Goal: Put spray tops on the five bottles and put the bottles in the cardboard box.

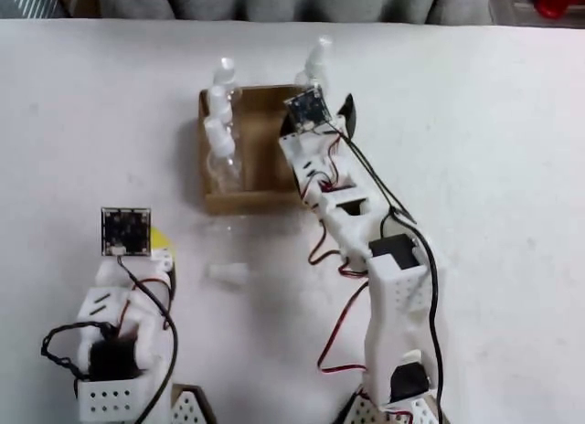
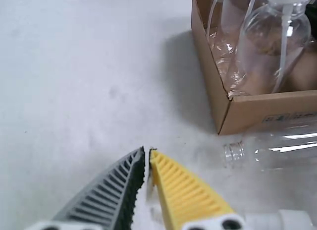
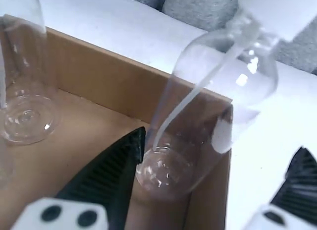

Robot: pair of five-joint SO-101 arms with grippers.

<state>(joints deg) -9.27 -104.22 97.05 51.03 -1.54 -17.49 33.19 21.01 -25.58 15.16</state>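
Bottle [image 3: 223, 76] sits in the cardboard box [image 3: 99, 81] corner — right claw [image 3: 221, 141] wide open, empty; left claw [image 2: 147, 150] shut, empty; next — grip and lift the upright bottle [image 2: 282, 148].

Bright, even light falls from above; the white table [image 1: 475, 122] looks nearly washed out in the high view; ahead of the left gripper [image 2: 147, 158], the cardboard box [image 2: 257, 113] throws a soft grey shadow onto the table beside it; the lying bottle [image 2: 282, 148] carries white streaks of glare; small glints dot the upright bottle [image 3: 233, 76] between the fingers of the right gripper [image 3: 221, 141].
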